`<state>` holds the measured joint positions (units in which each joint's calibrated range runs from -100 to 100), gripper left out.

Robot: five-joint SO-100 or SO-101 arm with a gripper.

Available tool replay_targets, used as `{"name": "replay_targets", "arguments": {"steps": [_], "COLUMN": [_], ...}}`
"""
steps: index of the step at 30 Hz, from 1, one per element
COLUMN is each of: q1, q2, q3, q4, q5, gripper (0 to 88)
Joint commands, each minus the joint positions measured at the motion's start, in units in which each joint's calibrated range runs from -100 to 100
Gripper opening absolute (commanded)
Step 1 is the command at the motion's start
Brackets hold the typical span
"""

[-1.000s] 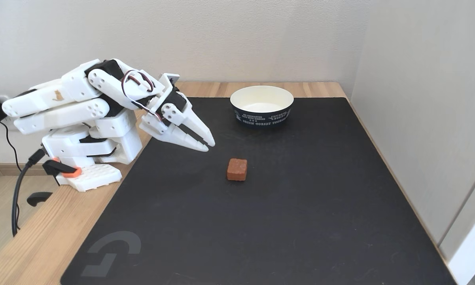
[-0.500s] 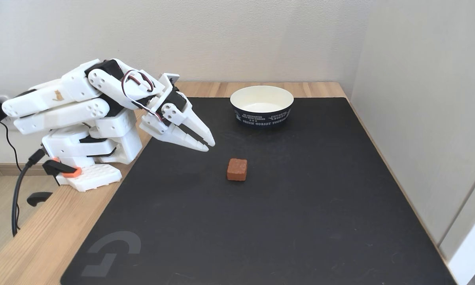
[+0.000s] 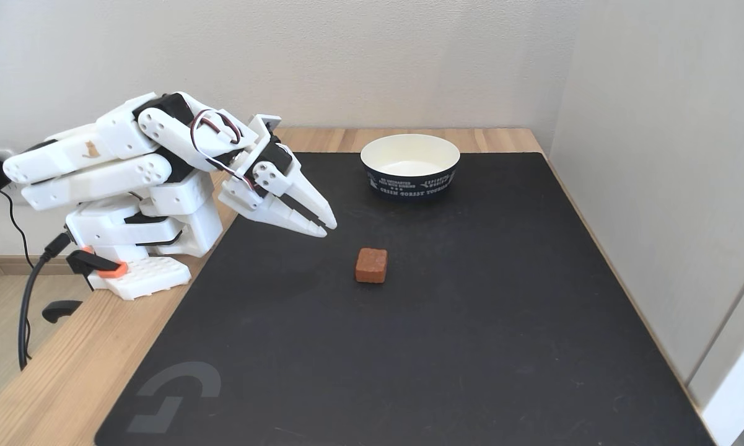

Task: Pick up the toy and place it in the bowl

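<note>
Nothing done yet: toy [image 3: 371, 265] sits on the mat, bowl [image 3: 410, 165] empty, end effector [image 3: 328, 228] near the toy, fingers nearly together, holding nothing; grasp and place remain.

Fixed view. Bench [image 3: 56, 378]: light wood, carrying a black mat [image 3: 471, 322] with a grey logo at its near-left corner. Arm [image 3: 118, 161]: white, folded low at 9 o'clock, base clamped at the mat's left edge. Claw [image 3: 329, 227]: tips close together, holding nothing, pointed down toward the mat's middle. Toy [image 3: 371, 265]: reddish-brown block, flat on the mat near centre, at 4 o'clock from the claw tips, apart from them. Bowl [image 3: 410, 179]: navy outside, cream inside, upright at 12 o'clock from the toy, well apart.
</note>
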<state>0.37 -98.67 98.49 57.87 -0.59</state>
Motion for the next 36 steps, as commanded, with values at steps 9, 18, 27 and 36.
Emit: {"name": "replay_targets", "arguments": {"steps": [9,18,27,36], "q1": [0.3,0.3,-0.3,-0.2], "q2": [-0.6,-0.6,-0.6,-0.6], "q3": [-0.6,-0.5,-0.5,-0.5], "q4": [-0.3,-0.6,-0.6,-0.6], "q5": [0.4,0.4,0.5,0.1], "gripper": [2.6,2.8,48.6,44.9]}}
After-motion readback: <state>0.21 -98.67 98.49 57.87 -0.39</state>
